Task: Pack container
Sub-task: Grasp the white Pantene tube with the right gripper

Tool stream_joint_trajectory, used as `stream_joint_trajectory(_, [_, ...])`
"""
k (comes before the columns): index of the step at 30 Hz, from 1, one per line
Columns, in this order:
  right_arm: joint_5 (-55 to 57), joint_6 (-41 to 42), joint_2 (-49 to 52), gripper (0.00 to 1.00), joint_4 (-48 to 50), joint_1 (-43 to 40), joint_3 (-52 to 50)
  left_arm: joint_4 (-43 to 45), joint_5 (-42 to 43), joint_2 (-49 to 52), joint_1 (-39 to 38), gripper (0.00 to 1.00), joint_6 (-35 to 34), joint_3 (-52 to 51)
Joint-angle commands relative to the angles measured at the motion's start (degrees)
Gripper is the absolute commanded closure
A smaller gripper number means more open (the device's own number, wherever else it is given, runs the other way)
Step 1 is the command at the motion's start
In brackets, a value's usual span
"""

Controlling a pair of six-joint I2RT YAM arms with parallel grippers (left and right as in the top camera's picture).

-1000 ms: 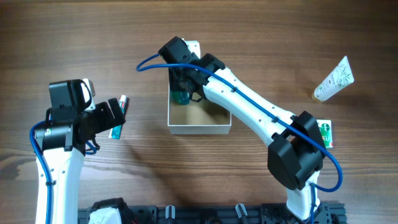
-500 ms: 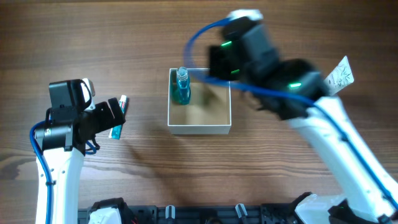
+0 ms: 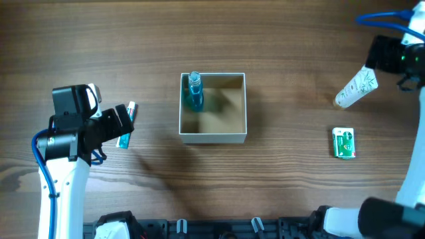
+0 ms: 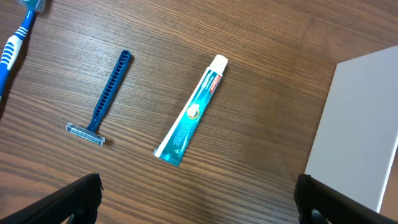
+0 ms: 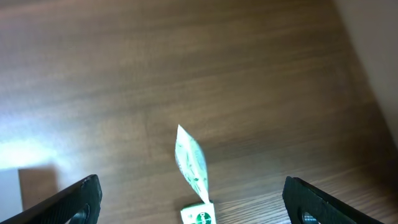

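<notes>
You are only starting the packing: the container [image 3: 212, 138], at the middle of the surface, is holding just a blue bottle [image 3: 194, 93] in its far-left corner. A toothpaste tube [image 4: 189, 112], razor [image 4: 102, 102], toothbrush [image 4: 13, 43], white tube [image 3: 355, 87] and green packet [image 3: 343, 143] are waiting outside. Your left fingers [image 4: 74, 202] and right fingers [image 5: 68, 202] are hanging spread, empty.

On the worktop [image 4: 249, 186] ahead of the left jaws lies a toothpaste tube [image 4: 191, 111], a razor [image 4: 102, 99] to its left, the container [image 4: 357, 130] to its right with a bottle [image 3: 194, 93] inside. Midway before the right jaws stands a second tube [image 5: 191, 158], a packet [image 5: 199, 215] nearer them.
</notes>
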Motion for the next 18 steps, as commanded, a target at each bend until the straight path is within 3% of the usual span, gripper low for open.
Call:
stream_joint_trajectory(1, [-1.51, -3.91, 5.42, 0.05, -0.50, -0.20, -2.58, 0.13, 1.14, -0.31, 0.44, 0.00, 0.92, 0.79])
stream_joint_trajectory(5, [-1.55, -3.74, 10.03, 0.09, 0.00, -0.20, -4.63, 0.13, 1.14, -0.31, 0.42, 0.00, 0.92, 0.79])
stream_joint_trajectory(7, [-2.03, -3.72, 11.91, 0.20, 0.00, -0.20, -4.63, 0.11, 1.14, -0.31, 0.42, 0.00, 0.92, 0.79])
stream_joint_trajectory(9, [-2.12, -3.69, 13.05, 0.42, -0.02, -0.22, -4.68, 0.09, 1.14, -0.31, 0.42, 0.00, 0.92, 0.79])
stream_joint_trajectory(11, [-2.12, -3.69, 13.73, 0.72, -0.09, -0.20, -4.68, 0.09, 1.14, -0.31, 0.44, 0.00, 0.92, 0.79])
stream_joint_trajectory(13, [-2.14, -3.48, 13.84, 0.92, -0.07, -0.20, -4.68, 0.09, 1.14, -0.31, 0.42, 0.00, 0.92, 0.79])
stream_joint_trajectory(18, [-2.12, -2.23, 13.84, 0.96, -0.24, -0.20, -4.68, 0.09, 1.14, -0.31, 0.42, 0.00, 0.92, 0.79])
